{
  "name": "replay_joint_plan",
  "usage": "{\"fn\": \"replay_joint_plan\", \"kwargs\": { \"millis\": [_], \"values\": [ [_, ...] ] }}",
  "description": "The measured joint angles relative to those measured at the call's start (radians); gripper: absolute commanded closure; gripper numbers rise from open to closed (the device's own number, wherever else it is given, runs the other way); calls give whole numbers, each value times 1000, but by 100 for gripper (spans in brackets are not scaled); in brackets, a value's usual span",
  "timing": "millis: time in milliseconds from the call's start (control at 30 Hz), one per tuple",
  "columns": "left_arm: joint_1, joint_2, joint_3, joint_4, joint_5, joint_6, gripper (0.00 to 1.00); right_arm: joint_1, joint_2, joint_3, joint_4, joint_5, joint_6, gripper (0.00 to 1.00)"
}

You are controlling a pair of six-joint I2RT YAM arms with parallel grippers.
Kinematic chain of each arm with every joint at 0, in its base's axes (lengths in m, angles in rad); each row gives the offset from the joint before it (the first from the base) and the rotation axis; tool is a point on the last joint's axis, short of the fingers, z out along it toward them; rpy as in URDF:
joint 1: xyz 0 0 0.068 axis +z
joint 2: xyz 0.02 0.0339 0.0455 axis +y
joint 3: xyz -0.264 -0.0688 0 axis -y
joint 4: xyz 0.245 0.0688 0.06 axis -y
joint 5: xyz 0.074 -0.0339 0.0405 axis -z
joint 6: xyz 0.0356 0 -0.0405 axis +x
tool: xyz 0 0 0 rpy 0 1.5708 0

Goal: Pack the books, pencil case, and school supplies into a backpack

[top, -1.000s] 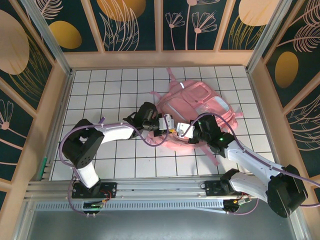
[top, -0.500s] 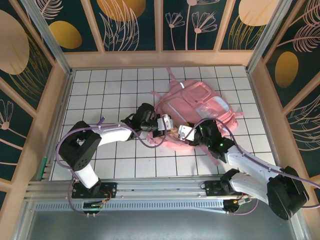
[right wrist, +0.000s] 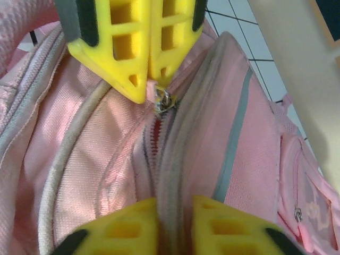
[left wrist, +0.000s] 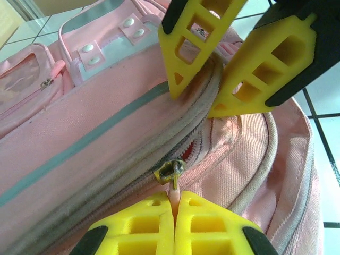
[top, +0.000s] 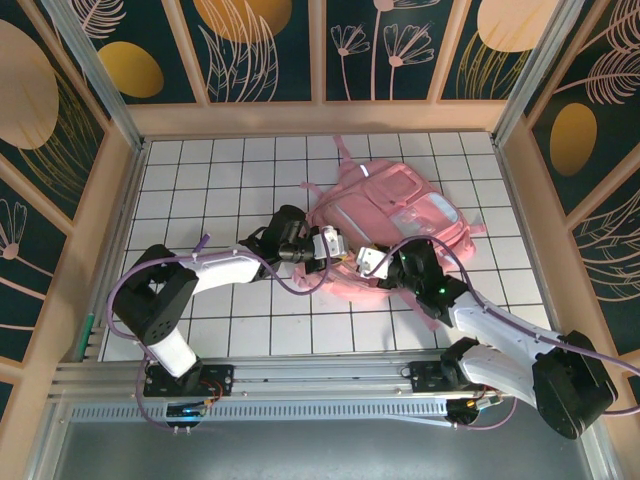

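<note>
Backpack (left wrist: pixel 79 133) zipper pull (left wrist: pixel 170 172) sits pinched between closed left fingers (left wrist: pixel 138 228), while right fingers (left wrist: pixel 265 74) clamp the adjacent seam (left wrist: pixel 204 101).

Mostly bare tiles (top: pixel 200 180) left of backpack (top: pixel 405 200)

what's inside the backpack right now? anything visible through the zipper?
Beside the zipper slider a narrow slit is open, showing only a bit of red. The rest of the backpack is zipped, so any contents are hidden. The left gripper pinches the zipper pull.
</note>
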Motion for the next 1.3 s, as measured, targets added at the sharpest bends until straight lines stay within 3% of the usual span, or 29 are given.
{"fn": "replay_joint_plan", "kwargs": {
  "millis": [33, 300, 533, 567, 633, 667, 833, 1033, 1300],
  "values": [
    [1, 0, 0, 0, 0, -3, 100, 0, 6, 14, -10, -6, -3, 100],
    [16, -13, -1, -15, -23, -47, 100, 14, 39, 68, -78, -27, -50, 100],
    [155, -59, -23, -46, -56, -68, 100, 11, -100, 21, -122, -24, -151, 100],
    [170, -59, -23, -55, -61, -68, 100, 11, -117, 9, -126, -25, -162, 98],
    [188, -59, -21, -83, -55, -72, 100, 10, -128, -6, -124, -31, -164, 75],
    [188, -59, -20, -90, -48, -84, 100, 9, -127, -10, -123, -33, -159, 70],
    [111, -101, -55, -42, -94, -150, 100, 11, -68, 13, -137, -62, -38, 61],
    [42, -126, -76, 17, -105, -308, 100, 22, 44, 182, -232, -130, 193, 55],
    [13, -129, -83, 53, -92, -420, 100, 35, 136, 312, -253, -119, 415, 62]
  ]
}}
